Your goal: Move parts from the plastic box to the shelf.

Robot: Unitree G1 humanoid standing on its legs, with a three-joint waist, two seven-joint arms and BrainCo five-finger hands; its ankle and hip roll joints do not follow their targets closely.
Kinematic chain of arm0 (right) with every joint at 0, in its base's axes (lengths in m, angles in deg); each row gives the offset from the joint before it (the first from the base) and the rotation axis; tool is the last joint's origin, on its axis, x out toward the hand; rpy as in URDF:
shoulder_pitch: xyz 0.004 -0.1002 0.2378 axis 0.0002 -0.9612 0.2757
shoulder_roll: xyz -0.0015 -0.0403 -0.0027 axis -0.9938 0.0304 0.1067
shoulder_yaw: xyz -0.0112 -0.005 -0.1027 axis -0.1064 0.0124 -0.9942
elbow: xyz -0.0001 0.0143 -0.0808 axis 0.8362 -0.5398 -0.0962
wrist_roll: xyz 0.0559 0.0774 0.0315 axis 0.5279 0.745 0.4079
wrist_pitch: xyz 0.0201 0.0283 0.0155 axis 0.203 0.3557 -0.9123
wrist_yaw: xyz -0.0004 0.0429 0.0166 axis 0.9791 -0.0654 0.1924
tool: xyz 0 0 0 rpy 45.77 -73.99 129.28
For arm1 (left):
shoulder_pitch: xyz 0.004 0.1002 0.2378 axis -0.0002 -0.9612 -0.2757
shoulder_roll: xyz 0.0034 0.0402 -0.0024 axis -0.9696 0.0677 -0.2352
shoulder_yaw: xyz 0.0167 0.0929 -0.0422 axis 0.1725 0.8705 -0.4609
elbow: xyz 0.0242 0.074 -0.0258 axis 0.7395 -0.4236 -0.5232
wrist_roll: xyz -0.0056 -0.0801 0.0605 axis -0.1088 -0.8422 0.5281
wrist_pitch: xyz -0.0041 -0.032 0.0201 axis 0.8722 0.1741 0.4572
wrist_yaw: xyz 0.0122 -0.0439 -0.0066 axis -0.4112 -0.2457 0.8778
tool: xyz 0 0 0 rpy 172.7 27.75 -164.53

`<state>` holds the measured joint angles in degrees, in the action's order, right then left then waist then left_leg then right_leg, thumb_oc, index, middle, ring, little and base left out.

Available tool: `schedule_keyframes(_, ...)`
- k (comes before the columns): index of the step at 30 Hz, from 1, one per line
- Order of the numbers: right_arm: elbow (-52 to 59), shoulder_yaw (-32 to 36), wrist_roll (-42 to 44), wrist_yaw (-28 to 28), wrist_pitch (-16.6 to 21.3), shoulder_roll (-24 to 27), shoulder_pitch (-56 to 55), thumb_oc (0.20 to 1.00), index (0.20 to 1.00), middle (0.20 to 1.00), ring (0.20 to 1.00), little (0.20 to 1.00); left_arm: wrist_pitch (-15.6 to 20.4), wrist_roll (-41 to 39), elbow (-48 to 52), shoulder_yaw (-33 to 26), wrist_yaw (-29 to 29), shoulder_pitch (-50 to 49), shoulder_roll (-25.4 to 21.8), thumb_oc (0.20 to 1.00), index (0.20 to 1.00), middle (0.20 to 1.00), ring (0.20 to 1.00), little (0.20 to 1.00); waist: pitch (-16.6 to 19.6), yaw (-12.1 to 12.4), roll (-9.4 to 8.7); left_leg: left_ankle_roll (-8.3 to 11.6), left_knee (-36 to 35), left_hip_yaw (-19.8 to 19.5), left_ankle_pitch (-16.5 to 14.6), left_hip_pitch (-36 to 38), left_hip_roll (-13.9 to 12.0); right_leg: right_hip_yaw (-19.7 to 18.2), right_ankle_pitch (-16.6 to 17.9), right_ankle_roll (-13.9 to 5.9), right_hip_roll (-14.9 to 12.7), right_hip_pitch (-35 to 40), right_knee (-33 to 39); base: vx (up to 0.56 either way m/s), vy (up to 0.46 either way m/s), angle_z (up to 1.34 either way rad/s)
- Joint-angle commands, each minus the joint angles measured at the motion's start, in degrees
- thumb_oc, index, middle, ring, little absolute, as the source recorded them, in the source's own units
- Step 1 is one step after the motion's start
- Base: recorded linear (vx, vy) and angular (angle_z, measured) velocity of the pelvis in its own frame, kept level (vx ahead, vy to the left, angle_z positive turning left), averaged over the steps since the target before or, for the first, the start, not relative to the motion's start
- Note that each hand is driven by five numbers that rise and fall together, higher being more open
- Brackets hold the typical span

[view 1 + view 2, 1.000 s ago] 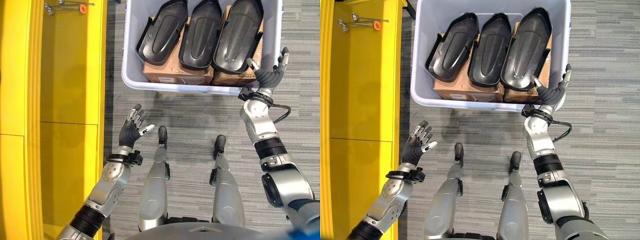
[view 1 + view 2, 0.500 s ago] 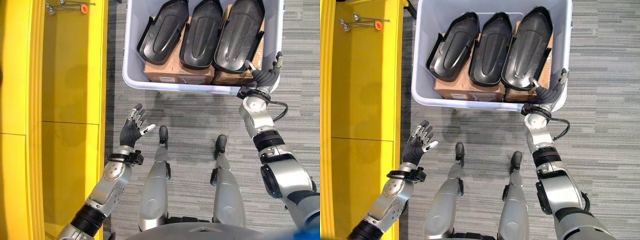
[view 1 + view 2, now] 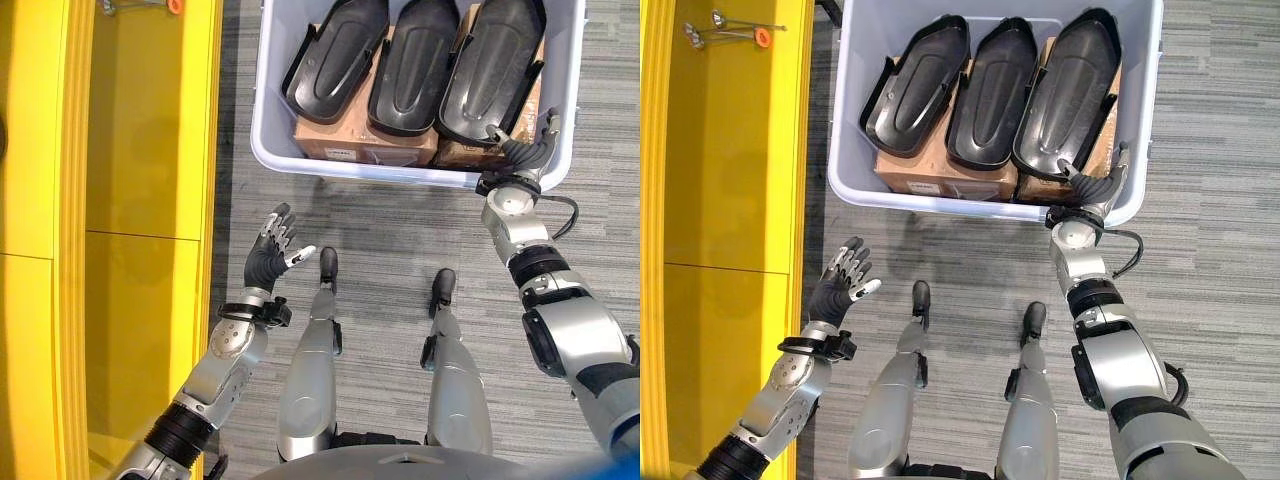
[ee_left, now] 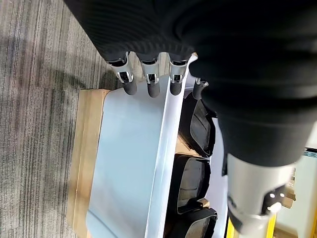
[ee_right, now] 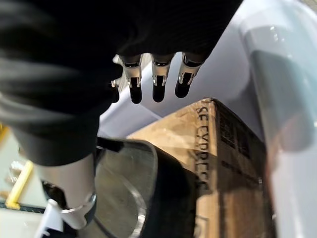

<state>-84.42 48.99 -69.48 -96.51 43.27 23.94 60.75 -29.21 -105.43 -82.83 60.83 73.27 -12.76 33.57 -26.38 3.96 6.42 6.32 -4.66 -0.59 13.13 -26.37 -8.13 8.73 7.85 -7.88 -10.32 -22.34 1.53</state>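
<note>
Three black moulded parts (image 3: 995, 95) lie side by side in the pale plastic box (image 3: 855, 170), propped on brown cardboard cartons (image 3: 940, 175) so their near ends ride high, close to the rim and easy to reach from above. The right hand (image 3: 1095, 185) sits at the box's near right corner, fingers (image 5: 157, 82) straight and spread, thumb reaching toward the near end of the rightmost part (image 3: 1065, 95); it grips nothing, though whether the thumb touches the part is hard to tell. The left hand (image 3: 835, 290) hangs over the carpet (image 3: 970, 250) between box and shelf, fingers relaxed and empty, probably waiting to help carry. The yellow shelf (image 3: 730, 200) runs along the robot's left, with some small metal tools (image 3: 725, 30) at its far end. The right hand reaches in over the box's near wall.
</note>
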Motion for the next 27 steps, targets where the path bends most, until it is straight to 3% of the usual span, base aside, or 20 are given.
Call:
schedule_keyframes(1,-0.2,-2.4,-0.3,0.3,0.6,5.1,6.4,1.000,1.000,1.000,1.000,1.000,3.2,1.3,5.5,1.3,-0.5,0.2,-2.4,1.000,1.000,1.000,1.000,1.000,-0.6,1.3,-1.13,1.49,6.4,0.3,-8.5,2.6,-1.8,-2.5,-1.3,-2.35,-5.4,-8.8,-11.5,0.00,0.000,0.00)
schedule_keyframes(23,-14.8,-9.6,-3.2,5.2,-3.2,8.0,13.7,1.000,1.000,1.000,1.000,1.000,3.6,1.5,5.7,1.6,-1.0,2.4,-2.4,1.000,1.000,1.000,1.000,1.000,-2.3,3.2,-1.11,1.30,8.0,-1.3,-8.1,-0.7,-1.2,-1.3,-1.4,-2.30,-5.5,-9.9,-12.1,0.00,-0.001,0.02)
schedule_keyframes(24,-15.2,-9.8,-3.3,5.5,-3.4,7.8,13.9,0.680,0.680,0.680,0.680,0.680,3.5,1.5,5.6,1.7,-1.1,2.6,-2.4,1.000,1.000,1.000,1.000,1.000,-2.4,3.3,-1.11,1.20,8.0,-1.4,-8.1,-0.6,-1.2,-1.3,-1.4,-2.29,-5.5,-9.9,-12.2,0.00,0.000,0.00)
schedule_keyframes(26,-15.6,-9.8,-3.4,5.5,-3.4,7.8,14.0,0.536,0.536,0.536,0.536,0.536,3.5,1.6,5.6,1.7,-1.1,2.7,-2.3,1.000,1.000,1.000,1.000,1.000,-2.4,3.4,-1.10,1.18,7.9,-1.5,-8.1,-0.7,-1.2,-1.3,-1.4,-2.32,-5.5,-10.0,-12.1,0.00,0.000,0.00)
schedule_keyframes(27,-16.2,-10.2,-3.8,5.8,-3.7,7.8,14.3,0.341,0.341,0.341,0.341,0.341,3.5,1.6,5.6,1.7,-1.1,2.9,-2.2,1.000,1.000,1.000,1.000,1.000,-2.6,3.4,-1.04,1.11,8.1,-1.6,-8.1,-1.1,-1.2,-1.3,-1.4,-2.29,-5.6,-10.2,-12.3,0.00,0.000,0.00)
